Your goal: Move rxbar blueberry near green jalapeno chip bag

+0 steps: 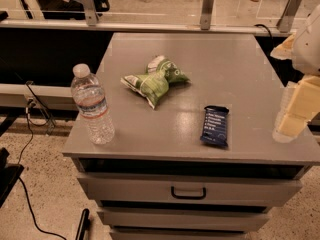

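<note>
Grey surface (200,54) in front of you: the top of a cabinet with drawers below.

The rxbar blueberry (215,126) lies flat toward the front right. Its long side runs roughly front to back, the pale lines of text face up, and its near end is close to the front edge.

The green jalapeno chip bag (155,80) sits near the middle of the surface, left of the bar and farther back. It is pinched at the waist and wrinkled, with one lobe pointing back right and the other front left. Bar and bag lie apart with bare grey between them, and nothing touches either.

A clear water bottle (92,106) stands upright at the front left corner, with a white cap on and a label band around its upper body. It is well apart from the bar and also clear of the bag.

Your hand (294,113) shows at the right edge of the view — pale, blocky, just beyond the right side of the surface and to the right of the bar, not touching it. It is wide open. More of the arm (307,39) rises above it, cut off by the frame.

The top drawer (150,188) carries a dark handle (188,192) at its middle. A black cable (27,204) trails over the speckled floor at the left. Behind the surface, a rail (150,26) with metal posts crosses the view.
</note>
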Available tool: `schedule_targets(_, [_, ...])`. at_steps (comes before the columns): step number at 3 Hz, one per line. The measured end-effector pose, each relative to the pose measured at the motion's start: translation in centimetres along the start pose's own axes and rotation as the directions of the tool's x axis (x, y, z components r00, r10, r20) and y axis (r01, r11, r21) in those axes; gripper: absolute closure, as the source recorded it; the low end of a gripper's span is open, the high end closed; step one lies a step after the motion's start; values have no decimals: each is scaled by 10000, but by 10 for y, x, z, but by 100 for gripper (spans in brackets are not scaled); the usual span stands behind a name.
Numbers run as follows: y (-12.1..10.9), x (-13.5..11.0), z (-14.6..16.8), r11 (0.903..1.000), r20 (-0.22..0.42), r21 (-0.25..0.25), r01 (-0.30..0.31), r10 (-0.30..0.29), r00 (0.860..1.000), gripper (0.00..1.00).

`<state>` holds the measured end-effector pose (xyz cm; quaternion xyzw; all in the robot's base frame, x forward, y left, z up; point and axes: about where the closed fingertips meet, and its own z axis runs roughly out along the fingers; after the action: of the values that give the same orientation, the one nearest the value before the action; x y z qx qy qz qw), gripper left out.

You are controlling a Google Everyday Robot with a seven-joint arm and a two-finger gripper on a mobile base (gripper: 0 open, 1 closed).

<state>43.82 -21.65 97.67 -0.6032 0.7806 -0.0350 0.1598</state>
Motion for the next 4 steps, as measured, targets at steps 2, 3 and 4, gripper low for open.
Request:
schedule_targets(2, [-1, -2, 0, 9999, -24, -31, 167, -167, 9999, 0])
schedule_targets(3, [-7, -8, 23, 9971, 195, -592, 482, -471, 9987, 0])
schedule_targets(4, [-15, -19, 61, 9903, 519, -1147, 786, -731, 9960, 0])
